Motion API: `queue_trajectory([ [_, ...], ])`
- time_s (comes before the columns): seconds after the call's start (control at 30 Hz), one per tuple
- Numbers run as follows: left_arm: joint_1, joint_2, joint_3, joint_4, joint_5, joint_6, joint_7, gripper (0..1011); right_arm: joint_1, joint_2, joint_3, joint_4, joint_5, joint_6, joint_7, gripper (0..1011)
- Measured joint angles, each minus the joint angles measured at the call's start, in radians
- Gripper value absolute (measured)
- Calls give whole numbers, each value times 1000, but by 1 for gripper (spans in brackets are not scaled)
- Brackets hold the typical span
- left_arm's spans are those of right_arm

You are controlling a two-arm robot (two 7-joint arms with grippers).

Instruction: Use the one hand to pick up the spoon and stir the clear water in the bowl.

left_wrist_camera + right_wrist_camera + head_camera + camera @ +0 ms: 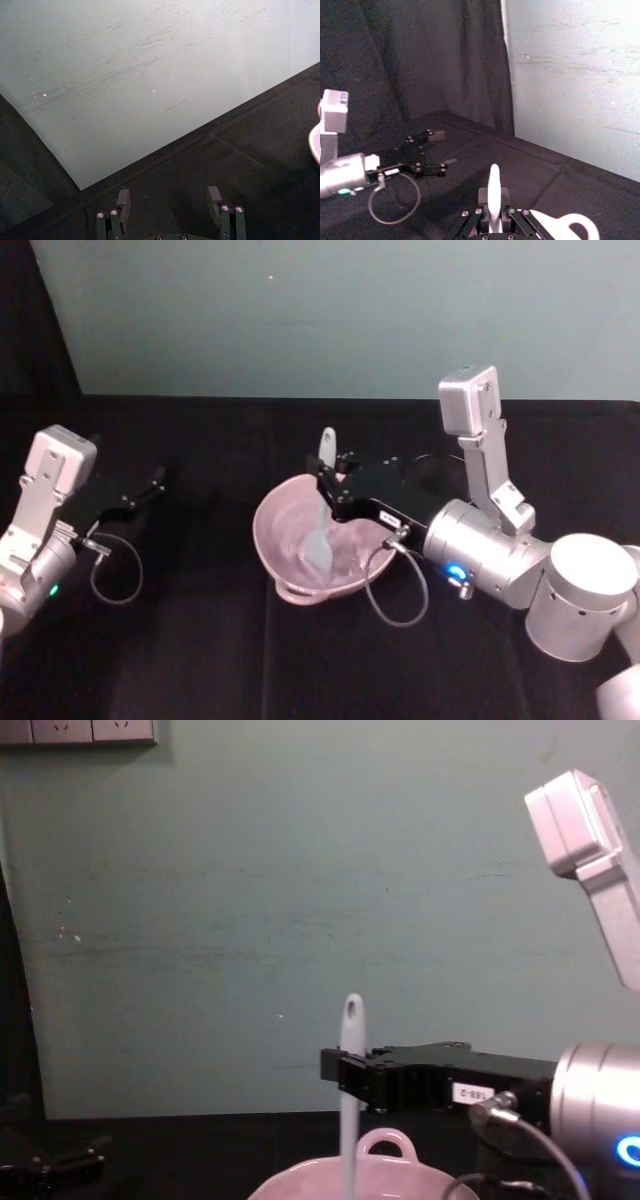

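Our right gripper (pixel 328 480) clamps the spoon (pixel 321 525), blade down in the bowl (pixel 262 530) of water (pixel 295 540): pickup done, we judge, stirring left. Our left gripper (pixel 152 482) sits aside, fingers apart.

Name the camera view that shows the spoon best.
Head view: the spoon shows nearly full length, blade in the bowl, handle in the right gripper. Chest view gives its upright handle side-on; right wrist view, the handle's end.
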Motion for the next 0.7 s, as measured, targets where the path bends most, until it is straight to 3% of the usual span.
queue_trajectory([
  [0.27, 0, 0, 0, 0, 0, 0, 0, 1011, 33, -41, -27, 68, 25, -32, -12, 132],
  [0.47, 0, 0, 0, 0, 0, 0, 0, 1011, 63, -72, -41, 151, 2, -157, -55, 131],
  [0.7, 0, 0, 0, 0, 0, 0, 0, 1011, 78, -88, -43, 216, -67, -298, -119, 131],
])
